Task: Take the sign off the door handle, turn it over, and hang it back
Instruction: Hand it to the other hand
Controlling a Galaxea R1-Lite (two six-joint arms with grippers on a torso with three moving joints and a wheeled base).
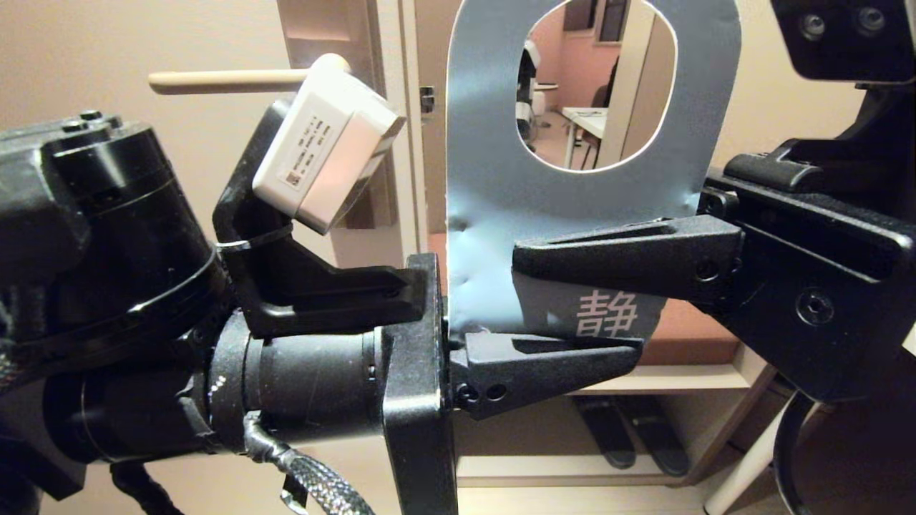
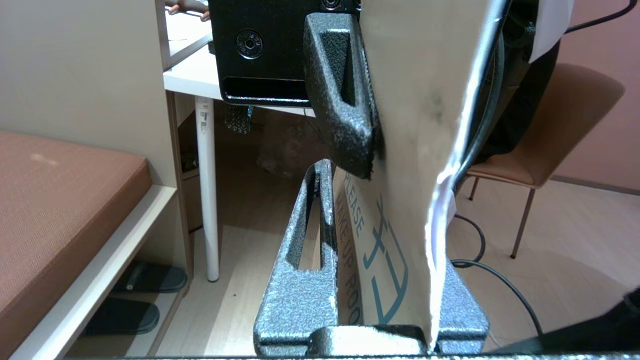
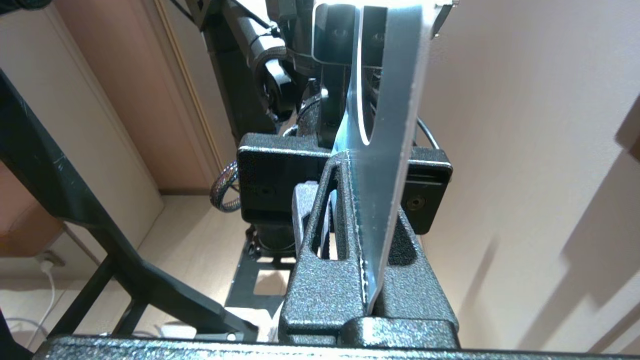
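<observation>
I hold the sign (image 1: pixel 486 179) upright in the air to the right of the door handle (image 1: pixel 229 81), clear of it, its blue side facing the head view and its hole on top. My right gripper (image 1: pixel 519 261) comes in from the right and is shut on the sign's middle (image 3: pixel 385 150). My left gripper (image 1: pixel 615 343) comes in from the left, lower down. The white side (image 2: pixel 410 125), printed "PLEASE MAKE UP ROOM", runs slantwise between the left gripper's (image 2: pixel 385 200) fingers and touches both. The card is dented near its left edge.
The handle's tall plate (image 1: pixel 315 28) stands on the door behind my left wrist. A room shows through the doorway (image 1: pixel 594 107). Low down are a brown cushioned bench (image 2: pixel 60 200), slippers (image 2: pixel 145 277), a white table leg (image 2: pixel 207 200), a chair (image 2: pixel 565 125) and floor cables (image 2: pixel 500 280).
</observation>
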